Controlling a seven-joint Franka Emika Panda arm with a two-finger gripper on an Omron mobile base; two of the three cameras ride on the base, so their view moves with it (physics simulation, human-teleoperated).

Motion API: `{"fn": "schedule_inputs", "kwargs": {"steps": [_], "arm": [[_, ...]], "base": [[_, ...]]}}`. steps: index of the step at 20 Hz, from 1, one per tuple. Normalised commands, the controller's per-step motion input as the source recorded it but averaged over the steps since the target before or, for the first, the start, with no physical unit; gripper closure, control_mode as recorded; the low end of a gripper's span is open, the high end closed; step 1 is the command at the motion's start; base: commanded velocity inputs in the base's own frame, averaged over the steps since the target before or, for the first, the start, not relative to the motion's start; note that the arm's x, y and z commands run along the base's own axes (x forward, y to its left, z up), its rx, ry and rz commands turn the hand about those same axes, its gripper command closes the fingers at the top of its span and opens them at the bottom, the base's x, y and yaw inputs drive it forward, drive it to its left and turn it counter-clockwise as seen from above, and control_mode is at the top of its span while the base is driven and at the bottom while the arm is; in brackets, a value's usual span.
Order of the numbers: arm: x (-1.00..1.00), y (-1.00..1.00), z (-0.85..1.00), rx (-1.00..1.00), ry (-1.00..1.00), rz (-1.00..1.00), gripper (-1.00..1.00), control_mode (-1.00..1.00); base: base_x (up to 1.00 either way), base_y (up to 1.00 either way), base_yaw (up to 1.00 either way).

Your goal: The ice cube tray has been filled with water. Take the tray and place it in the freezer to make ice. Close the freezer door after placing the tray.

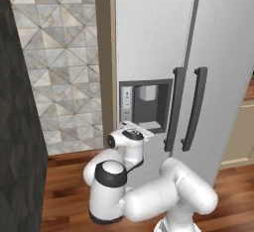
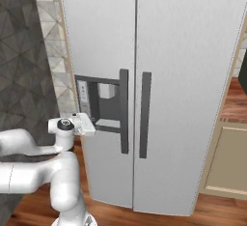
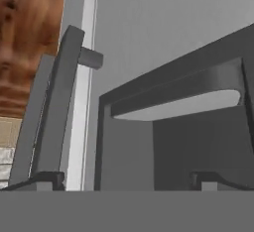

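- Facing the freezer with both doors shut; the freezer door sits flush, its dispenser niche dark and recessed.
- Pincer hangs right at the niche, low on the left door; in the hand view the two tips stand wide apart with nothing between them, so released and empty.
- Hand view looks along the door face: the left door's dark handle runs just beside one tip, the niche opening ahead of the other.
- From the base views the wrist sits against the lower left of the niche, the handle just to its right.
- Ice cube tray can't be made out in these views, not in the pincer, not on the floor; location can't be told.
- Step judged: either about to open the freezer door, or just finished closing it; pictures alone don't settle which.
- If opening: next move calls for shifting sideways to bracket the handle, clenching on it, then pulling along the door's arc.
- Risk: tips catching the niche edge instead of the handle.
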Motion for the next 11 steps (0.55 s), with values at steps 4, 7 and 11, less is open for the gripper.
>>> {"fn": "schedule_inputs", "kwargs": {"steps": [4,7,11], "arm": [[0.34,-0.97,0.0,0.24,0.18,0.39,-1.0,-1.0],[0.34,-0.94,0.0,0.26,0.23,0.41,-1.0,-1.0],[0.34,-0.83,0.0,0.25,0.28,0.41,-1.0,-1.0]], "base": [[0.0,0.0,0.0],[0.0,0.0,0.0],[0.0,0.0,0.0]]}}
